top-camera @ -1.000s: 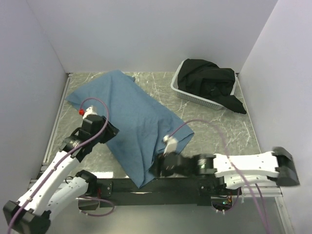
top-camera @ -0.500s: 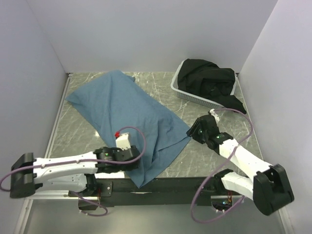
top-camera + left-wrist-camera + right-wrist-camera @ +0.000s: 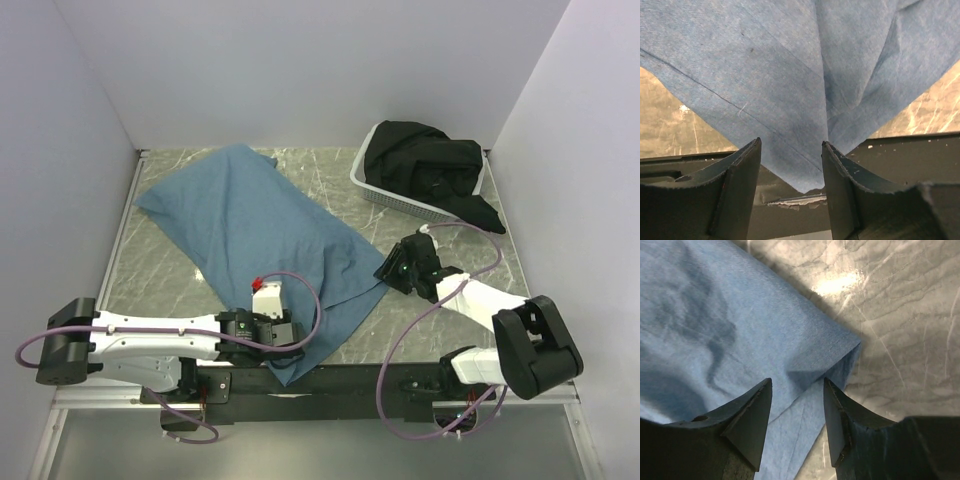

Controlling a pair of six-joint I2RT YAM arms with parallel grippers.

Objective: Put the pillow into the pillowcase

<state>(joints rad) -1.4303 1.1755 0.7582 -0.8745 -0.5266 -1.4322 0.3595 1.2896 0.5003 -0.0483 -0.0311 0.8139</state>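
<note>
The dusty-blue pillowcase lies wrinkled and diagonal across the marble table, its front corner hanging over the black front edge. My left gripper is at that corner, low and open, with the fabric lying beyond its fingertips. My right gripper hovers open over the case's right corner, touching nothing that I can see. The pillow is hidden or out of view.
A white basket holding a black cloth stands at the back right. White walls close in the table on three sides. Bare marble shows between the case and the basket. A black rail runs along the front edge.
The left gripper swung from the case's left edge to its front corner. The right gripper left that front corner for the right corner. The case has barely shifted.
</note>
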